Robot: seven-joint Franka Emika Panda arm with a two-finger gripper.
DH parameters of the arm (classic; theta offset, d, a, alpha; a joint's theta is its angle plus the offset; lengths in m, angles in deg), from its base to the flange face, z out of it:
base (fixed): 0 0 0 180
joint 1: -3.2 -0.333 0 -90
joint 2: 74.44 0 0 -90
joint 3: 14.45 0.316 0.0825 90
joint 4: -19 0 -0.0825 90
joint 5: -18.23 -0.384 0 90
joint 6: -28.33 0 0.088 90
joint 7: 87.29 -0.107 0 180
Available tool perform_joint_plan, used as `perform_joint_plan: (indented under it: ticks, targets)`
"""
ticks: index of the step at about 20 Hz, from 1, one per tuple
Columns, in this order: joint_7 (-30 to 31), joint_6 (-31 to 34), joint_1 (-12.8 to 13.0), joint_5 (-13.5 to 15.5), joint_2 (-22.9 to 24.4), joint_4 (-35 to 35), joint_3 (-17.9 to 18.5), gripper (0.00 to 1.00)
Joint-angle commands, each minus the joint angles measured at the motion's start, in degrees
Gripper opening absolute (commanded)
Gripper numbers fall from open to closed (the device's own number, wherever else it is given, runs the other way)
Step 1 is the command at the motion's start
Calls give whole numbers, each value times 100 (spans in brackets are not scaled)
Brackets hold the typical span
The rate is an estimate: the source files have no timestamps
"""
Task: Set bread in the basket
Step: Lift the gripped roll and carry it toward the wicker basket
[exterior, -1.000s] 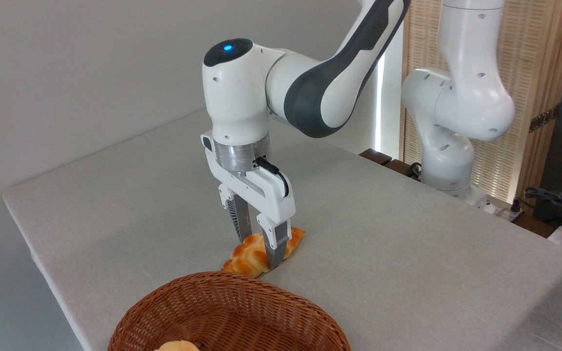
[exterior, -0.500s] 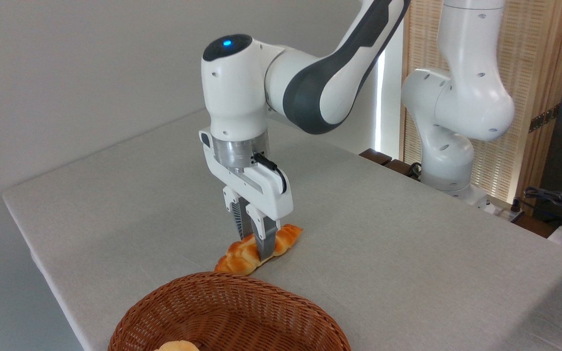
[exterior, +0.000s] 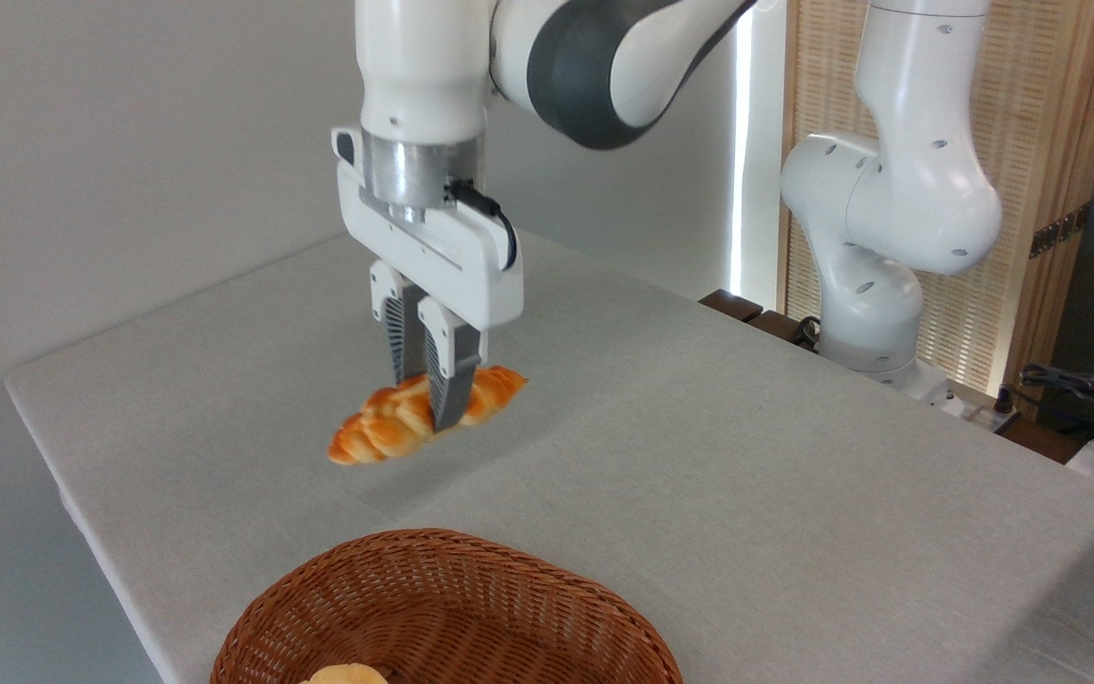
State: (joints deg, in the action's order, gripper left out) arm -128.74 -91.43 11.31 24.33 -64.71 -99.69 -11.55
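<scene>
While the bread (exterior: 414, 423) hangs in the air above the table (exterior: 746, 456), it sits up and behind the basket (exterior: 443, 608), not yet over it. Gripper (exterior: 433, 399) fingers pinch the loaf across its middle, left tip drooping lower than the right. Judging progress: pickup done, lift done; carry toward the basket and release left. Loaf is clear of the cloth, shadow under it. Basket at bottom edge, nearer the camera than the loaf, partly cut off. Inside the basket at its near rim, a small pale bun (exterior: 343, 674), only the top showing. Right of the basket, far back, the arm's white base (exterior: 875, 313). Counts: one braided loaf, one basket, one bun, one arm, one gripper.
</scene>
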Motion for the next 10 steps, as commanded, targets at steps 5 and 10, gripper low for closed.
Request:
perform_joint_plan:
  ticks: [5,10]
  targets:
    - [-309,-1654,-46,75,-296,144,606,61]
    - [-794,-1823,-46,-12,-437,135,879,100]
